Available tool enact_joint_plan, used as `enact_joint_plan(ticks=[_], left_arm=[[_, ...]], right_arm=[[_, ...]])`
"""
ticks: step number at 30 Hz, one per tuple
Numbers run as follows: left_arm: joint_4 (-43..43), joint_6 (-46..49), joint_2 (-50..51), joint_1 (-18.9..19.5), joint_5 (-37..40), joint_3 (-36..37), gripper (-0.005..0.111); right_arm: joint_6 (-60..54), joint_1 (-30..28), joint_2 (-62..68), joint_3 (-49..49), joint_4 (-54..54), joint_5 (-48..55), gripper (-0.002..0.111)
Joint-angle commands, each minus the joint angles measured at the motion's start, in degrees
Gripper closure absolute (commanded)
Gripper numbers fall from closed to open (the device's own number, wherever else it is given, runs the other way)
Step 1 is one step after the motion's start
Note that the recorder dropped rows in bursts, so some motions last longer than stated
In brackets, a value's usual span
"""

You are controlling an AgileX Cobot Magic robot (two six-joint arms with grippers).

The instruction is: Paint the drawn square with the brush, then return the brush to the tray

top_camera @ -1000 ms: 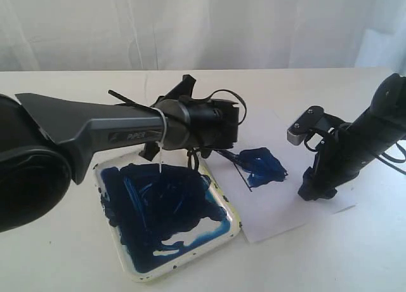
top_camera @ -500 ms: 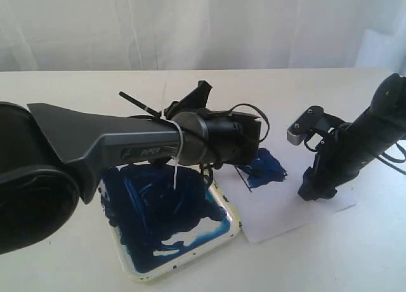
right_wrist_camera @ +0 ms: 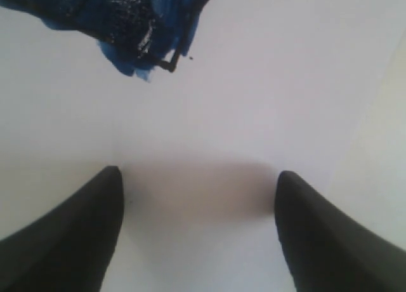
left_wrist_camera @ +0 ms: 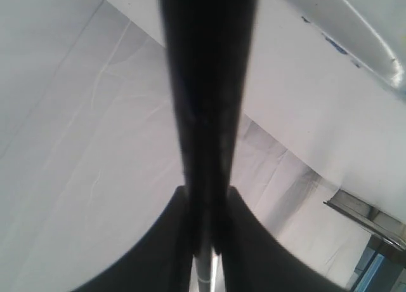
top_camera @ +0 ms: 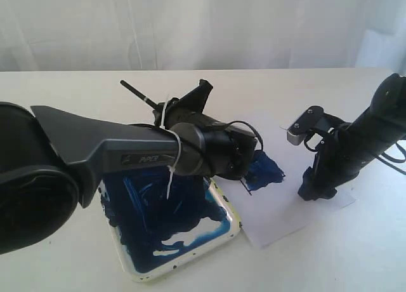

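Since a second ago, we see the left arm (top_camera: pixel 108 149) has swung from over the tray (top_camera: pixel 236 225) toward the white paper sheet (top_camera: pixel 285 209), and its wrist now hides the left side of the drawn square (top_camera: pixel 265 168). The tray lies just left of the sheet, its inside smeared dark blue. The square on the sheet is smeared blue. The right gripper (right_wrist_camera: pixel 196 178) stands low over bare paper beside the square, jaws spread wide and empty. The left gripper (left_wrist_camera: pixel 206 225) pinches narrowly around the brush (left_wrist_camera: pixel 206 82), whose handle slants up behind the arm.
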Motion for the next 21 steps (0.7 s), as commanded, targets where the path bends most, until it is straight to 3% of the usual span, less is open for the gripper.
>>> enact_joint_plan(ticks=[1,15,21], left_arm=[[1.4,-1.4,-1.3,-0.1,-0.2,0.3,0.107],[3.2,-6.3,-1.4,0.2,-2.6,0.4,0.107],[7.1,-9.3,-2.2,0.4,-7.7,3.3,0.107]], right_arm=[[0.1,0.0,1.1,0.3,-0.8,-0.8,0.045],[0.1,0.0,1.1,0.3,-0.8,-1.2,0.045],[0.1,0.0,1.1,0.3,-0.8,-1.5,0.045]])
